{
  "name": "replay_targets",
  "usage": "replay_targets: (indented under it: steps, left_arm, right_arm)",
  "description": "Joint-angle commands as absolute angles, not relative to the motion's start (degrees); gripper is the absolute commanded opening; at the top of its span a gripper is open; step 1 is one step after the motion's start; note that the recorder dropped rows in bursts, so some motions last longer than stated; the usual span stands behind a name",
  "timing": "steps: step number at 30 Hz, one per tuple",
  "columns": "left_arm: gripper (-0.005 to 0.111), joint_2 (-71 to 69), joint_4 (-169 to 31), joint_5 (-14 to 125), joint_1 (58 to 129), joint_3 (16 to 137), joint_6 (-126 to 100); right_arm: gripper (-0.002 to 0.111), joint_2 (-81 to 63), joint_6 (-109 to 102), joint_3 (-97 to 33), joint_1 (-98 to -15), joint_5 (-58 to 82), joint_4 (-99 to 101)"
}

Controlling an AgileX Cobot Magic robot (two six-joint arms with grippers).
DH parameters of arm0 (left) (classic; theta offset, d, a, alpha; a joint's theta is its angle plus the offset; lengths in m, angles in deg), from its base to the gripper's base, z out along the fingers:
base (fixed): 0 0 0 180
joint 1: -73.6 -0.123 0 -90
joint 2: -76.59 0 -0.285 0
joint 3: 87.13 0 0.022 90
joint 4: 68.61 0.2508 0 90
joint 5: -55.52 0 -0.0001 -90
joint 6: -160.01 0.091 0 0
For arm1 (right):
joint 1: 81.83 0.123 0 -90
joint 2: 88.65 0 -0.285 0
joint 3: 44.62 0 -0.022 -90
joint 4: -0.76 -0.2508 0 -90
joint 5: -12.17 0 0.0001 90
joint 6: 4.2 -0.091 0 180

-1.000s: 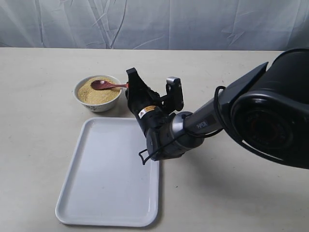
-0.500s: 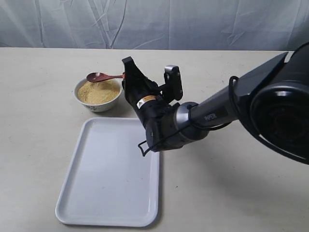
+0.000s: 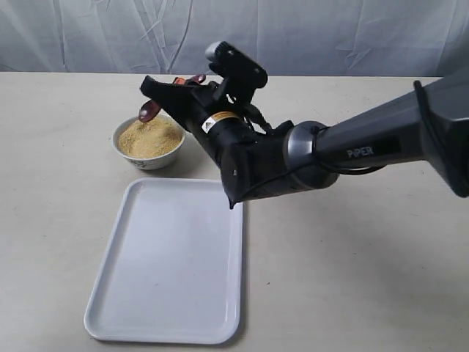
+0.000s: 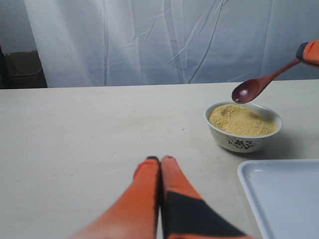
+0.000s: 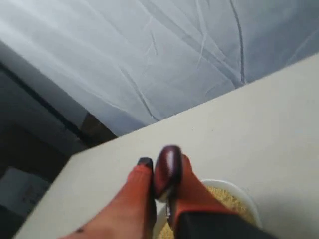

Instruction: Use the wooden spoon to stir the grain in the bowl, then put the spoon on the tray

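Right hand [image 3: 176, 86], clamped on the wooden spoon [image 3: 149, 110], hangs tilted above the bowl [image 3: 150, 163].

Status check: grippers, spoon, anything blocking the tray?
Right gripper shut on the wooden spoon, scoop in air above the bowl of grain. Left gripper shut, empty. Tray bare, path unobstructed.

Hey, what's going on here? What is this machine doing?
The robot's right end effector grips the wooden spoon by its handle, holding the scoop in the air just above the bowl of grain. The spoon is not yet on the tray, which lies near the bowl. The left end effector is shut, holding nothing.
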State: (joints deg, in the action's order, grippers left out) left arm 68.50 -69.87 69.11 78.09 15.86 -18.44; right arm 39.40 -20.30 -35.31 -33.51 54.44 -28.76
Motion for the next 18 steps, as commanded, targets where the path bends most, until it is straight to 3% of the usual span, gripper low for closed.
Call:
replay_targets:
  steps: [1,12,18]
  left_arm:
    - [0.0,68.8,-69.78,68.78,78.24,15.65,-18.42]
    - [0.0,68.8,-69.78,68.78,78.24,15.65,-18.42]
    - [0.0,68.8,-69.78,68.78,78.24,15.65,-18.42]
  right_arm:
    - [-0.001,37.07,-0.93,-36.77,-33.79,47.26,-27.09]
    - [-0.001,36.84,15.74,-52.96,-37.89,15.61,-31.68]
    - [-0.001,41.18,15.55,-52.89,-38.76,14.21,-30.39]
